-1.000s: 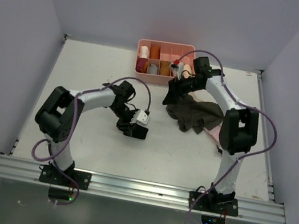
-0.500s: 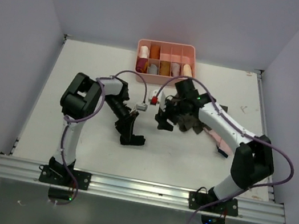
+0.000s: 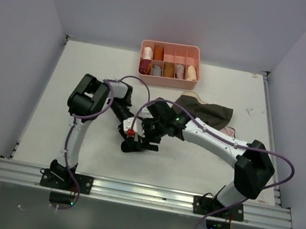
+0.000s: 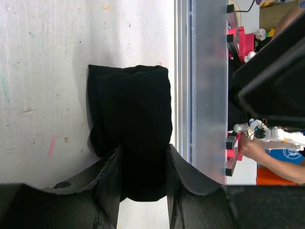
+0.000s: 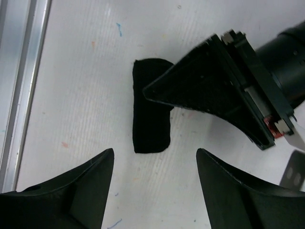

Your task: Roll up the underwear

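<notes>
The underwear (image 4: 131,109) is a small black bundle lying on the white table; no beige waistband shows. My left gripper (image 4: 143,164) is shut on its near end, one finger on each side. In the top view the left gripper (image 3: 128,141) holds the underwear (image 3: 134,147) at the table's front middle. My right gripper (image 5: 155,155) is open and empty, hovering just short of the free end of the underwear (image 5: 150,119). The bundle's far end sticks out free beyond the left gripper's fingers (image 5: 214,81). In the top view the right gripper (image 3: 147,141) sits right beside the left one.
A pink divided tray (image 3: 171,49) with several rolled items stands at the back middle. An olive-brown garment (image 3: 210,111) and a pale pink garment (image 3: 228,131) lie at the right. The table's metal front rail (image 3: 145,193) runs close to the bundle, also in the left wrist view (image 4: 190,71).
My right arm swung from the tray, past the olive garment, forward and left to the left gripper. My left gripper stayed at the front middle with the black bundle.
</notes>
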You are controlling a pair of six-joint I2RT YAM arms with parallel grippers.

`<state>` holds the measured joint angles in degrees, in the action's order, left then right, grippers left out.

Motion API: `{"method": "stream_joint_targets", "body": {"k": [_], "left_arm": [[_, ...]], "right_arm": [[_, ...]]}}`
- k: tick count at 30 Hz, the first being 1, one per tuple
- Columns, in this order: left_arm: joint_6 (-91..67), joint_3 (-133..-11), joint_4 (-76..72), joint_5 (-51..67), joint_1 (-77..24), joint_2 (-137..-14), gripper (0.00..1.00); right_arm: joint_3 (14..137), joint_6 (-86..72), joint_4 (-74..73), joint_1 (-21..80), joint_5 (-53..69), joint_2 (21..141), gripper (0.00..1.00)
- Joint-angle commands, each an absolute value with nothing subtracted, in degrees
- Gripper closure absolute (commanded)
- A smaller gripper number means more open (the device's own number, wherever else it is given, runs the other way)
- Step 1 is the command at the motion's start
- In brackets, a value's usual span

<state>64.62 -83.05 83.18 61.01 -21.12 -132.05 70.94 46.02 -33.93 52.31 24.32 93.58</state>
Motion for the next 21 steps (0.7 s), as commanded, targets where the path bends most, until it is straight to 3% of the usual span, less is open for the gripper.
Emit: {"method": "stream_joint_targets", "body": {"k": [1, 13, 21], "left_arm": [[66.9, -82.7, 71.4, 47.1, -21.4, -135.8, 1.0], [67.1, -81.2, 70.7, 47.1, -21.3, -134.6, 1.0], [67.2, -80.6, 70.2, 46.8, -21.0, -134.4, 1.0]], "right_arm": [[68.5, 48.0, -33.8, 54.7, 25.6, 93.1, 0.25], [60.6, 38.2, -12.1, 56.2, 17.1, 97.6, 0.21], [61.1, 37.4, -11.2, 57.7, 16.5, 98.1, 0.24]]}}
